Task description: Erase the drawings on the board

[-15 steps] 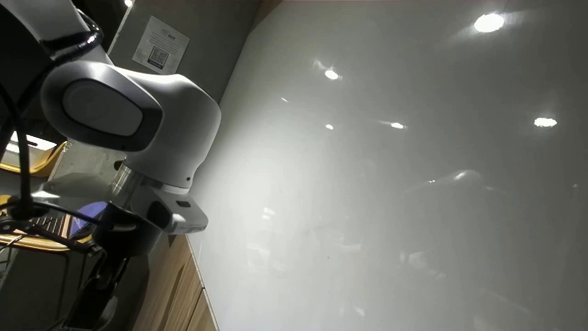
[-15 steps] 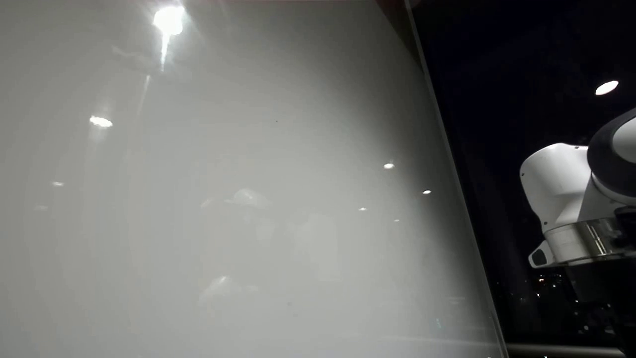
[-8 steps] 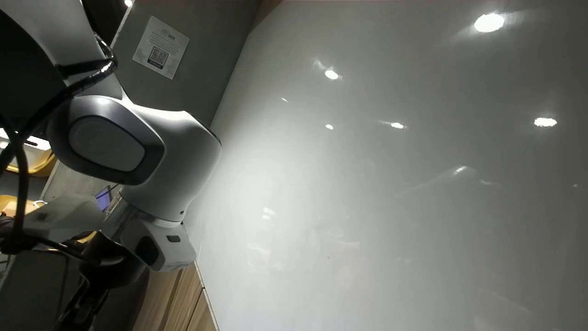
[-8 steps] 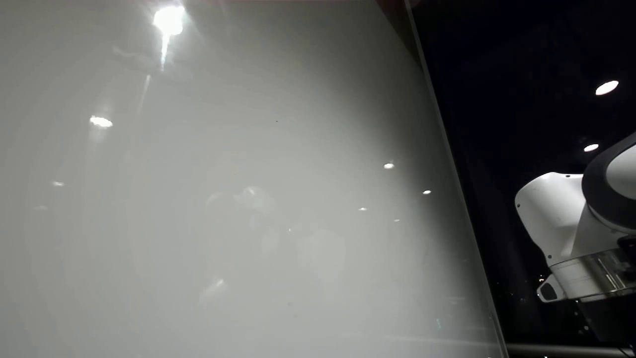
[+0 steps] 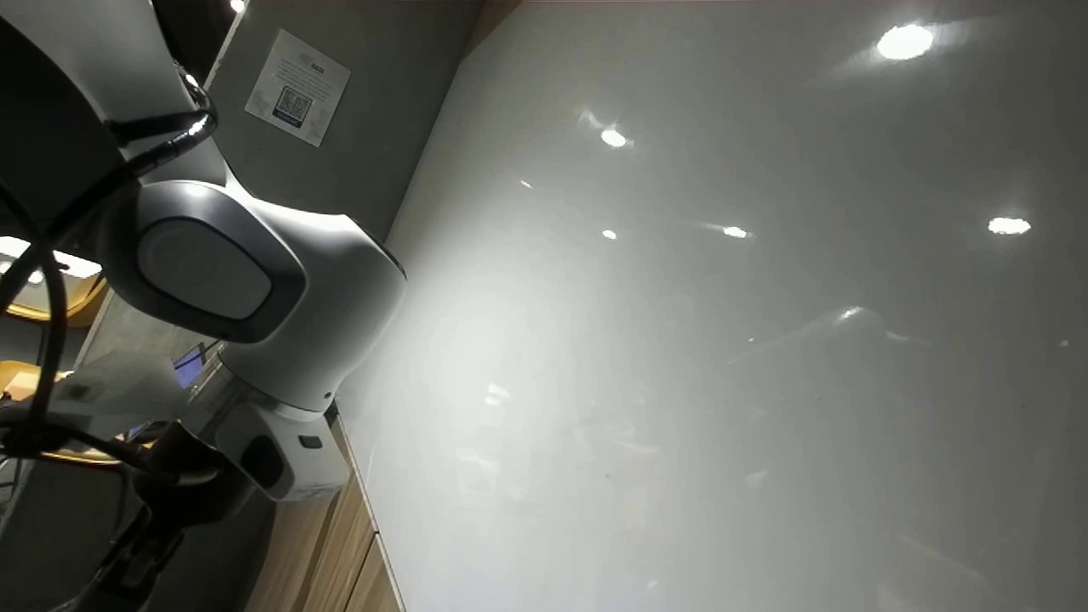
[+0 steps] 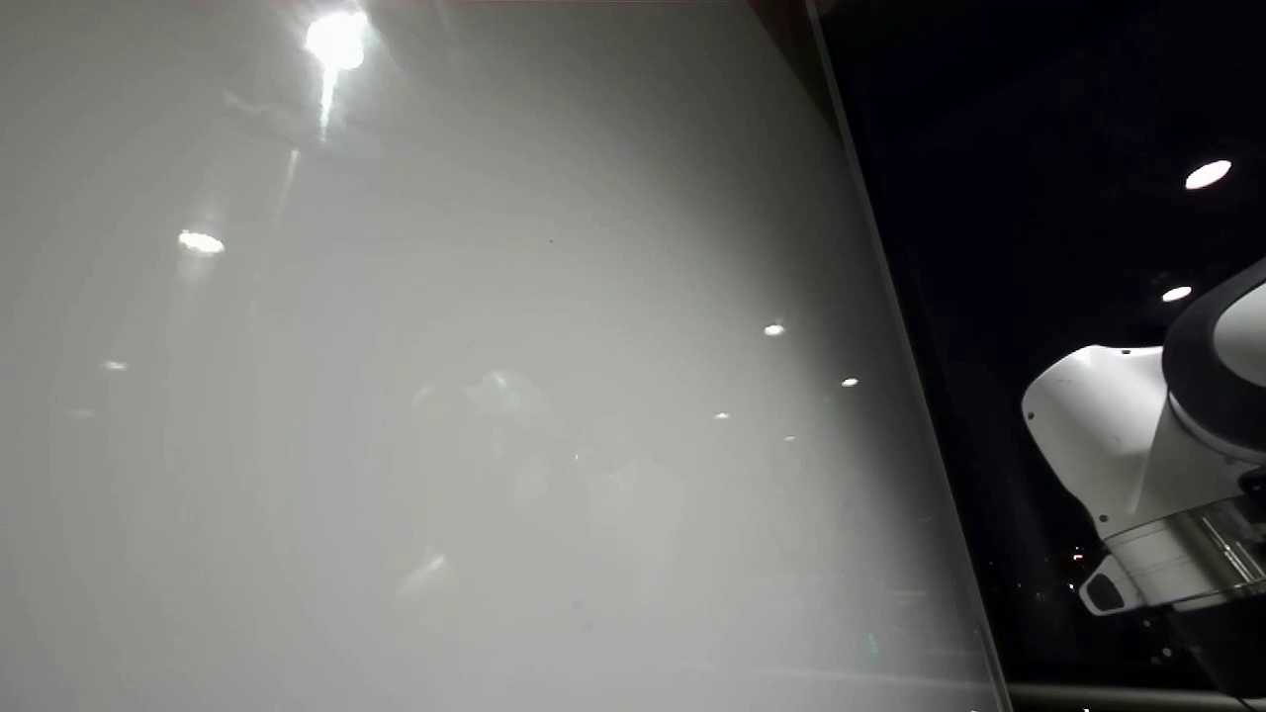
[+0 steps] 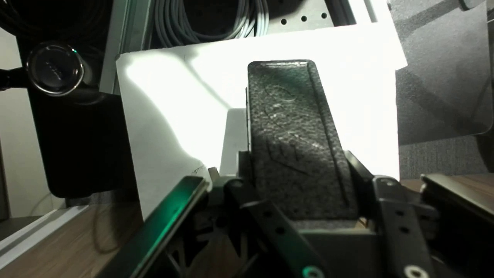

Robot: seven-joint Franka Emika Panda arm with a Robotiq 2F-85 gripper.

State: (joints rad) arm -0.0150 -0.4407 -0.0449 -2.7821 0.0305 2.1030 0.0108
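Observation:
The large glossy white board [image 5: 722, 408] fills most of an exterior view and also shows in an exterior view [image 6: 445, 326], with bright light reflections on it. I cannot make out the drawings on it; only tiny dark specks show. My gripper [image 7: 298, 166] is shut on a dark grey felt eraser [image 7: 285, 104] with thin scored lines on its face. Its fingers [image 7: 388, 193] press on the eraser's two long sides. In an exterior view the dark gripper end hangs at the lower left, off the board's left edge, and its fingertips cannot be made out.
A grey wall with a paper sign [image 5: 297, 87] and wood panels [image 5: 306, 552] border the board. A black cable [image 5: 51, 340] hangs along the arm. In the wrist view, a flat white surface [image 7: 154, 112], a dark cylinder [image 7: 56, 69] and coiled grey cables [image 7: 170, 23] lie beyond the eraser.
The arm has moved down beside the board in both exterior views, mostly in the first half second. Since then it has shifted only slightly. The board looks the same.

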